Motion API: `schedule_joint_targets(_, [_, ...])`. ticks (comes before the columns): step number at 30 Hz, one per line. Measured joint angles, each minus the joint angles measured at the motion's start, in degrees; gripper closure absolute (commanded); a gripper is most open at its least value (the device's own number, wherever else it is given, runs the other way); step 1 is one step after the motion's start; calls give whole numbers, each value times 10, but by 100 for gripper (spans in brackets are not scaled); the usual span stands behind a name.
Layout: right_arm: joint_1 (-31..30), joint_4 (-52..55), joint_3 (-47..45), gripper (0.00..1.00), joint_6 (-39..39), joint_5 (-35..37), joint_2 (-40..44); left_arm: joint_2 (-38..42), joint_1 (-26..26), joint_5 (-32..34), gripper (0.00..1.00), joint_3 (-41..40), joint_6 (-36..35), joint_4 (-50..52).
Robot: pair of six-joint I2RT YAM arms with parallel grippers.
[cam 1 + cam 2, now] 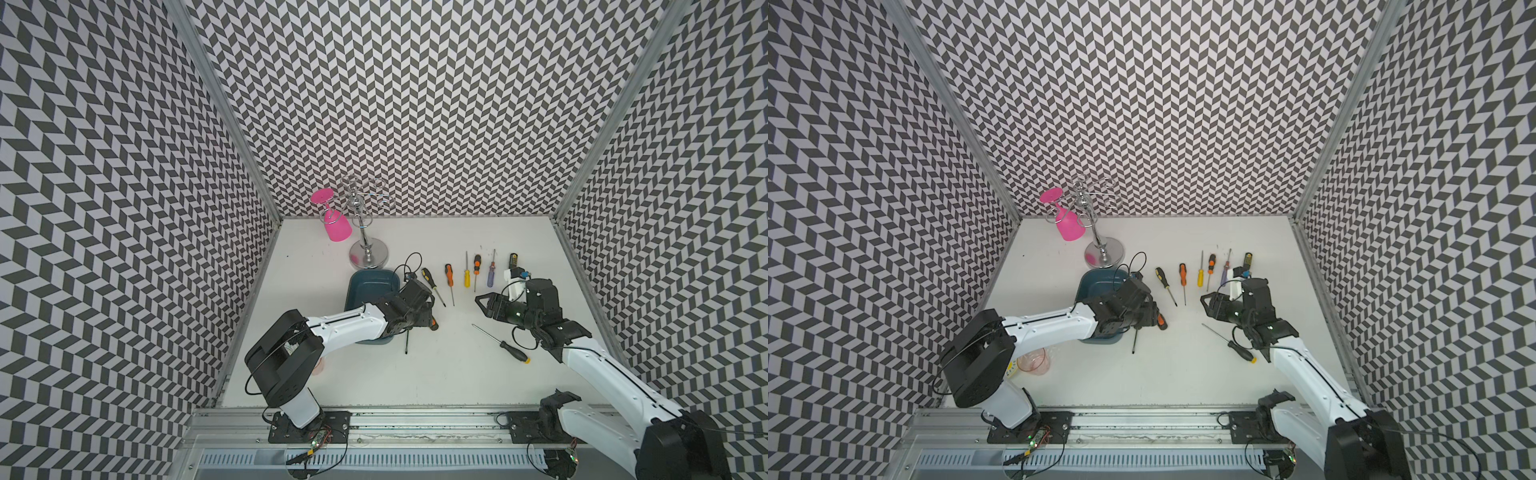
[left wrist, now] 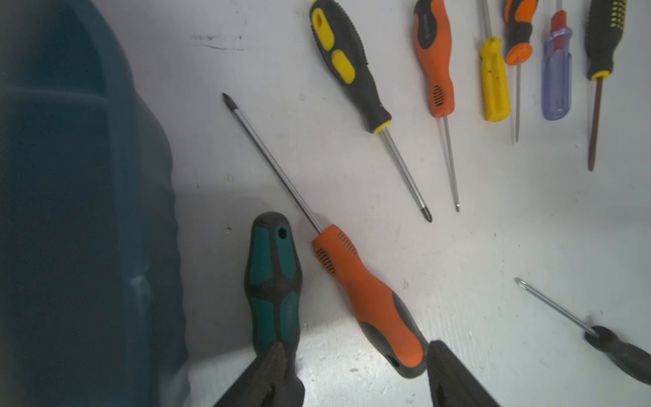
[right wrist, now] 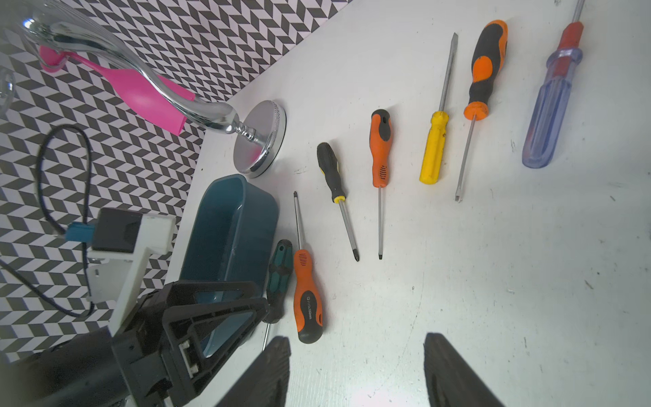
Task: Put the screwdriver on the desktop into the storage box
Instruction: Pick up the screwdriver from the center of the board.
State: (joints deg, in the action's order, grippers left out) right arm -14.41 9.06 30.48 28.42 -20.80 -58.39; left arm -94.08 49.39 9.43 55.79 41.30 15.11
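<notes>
Screwdrivers (image 1: pixel 449 278): you've nine, plus one storage box (image 1: pixel 370 286). Left gripper (image 2: pixel 355 347) gapes astride the butt of the orange screwdriver (image 2: pixel 370 306); right gripper (image 3: pixel 355 338) gapes empty.

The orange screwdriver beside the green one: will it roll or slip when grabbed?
Likely stiff: the orange screwdriver has a metal shaft. Its rounded handle may roll if nudged, perhaps against the green screwdriver alongside. Its waisted, partly dark grip should resist slipping.

Beside the storage box (image 1: pixel 1096 286), the left hand (image 1: pixel 1148 319) hangs over an orange-handled screwdriver (image 1: pixel 1161 322), while the right hand (image 1: pixel 1208 305) hangs above the counter (image 1: pixel 1183 374) nearby.
</notes>
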Motion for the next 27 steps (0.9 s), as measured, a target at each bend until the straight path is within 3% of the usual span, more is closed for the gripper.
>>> schedule_joint_targets(12, [0,1,-13,37,1,0,5,-36,9,47,38,4,28,18])
schedule_joint_targets(27, [0,0,-21,36,5,0,9,-72,17,54,49,4,34,25])
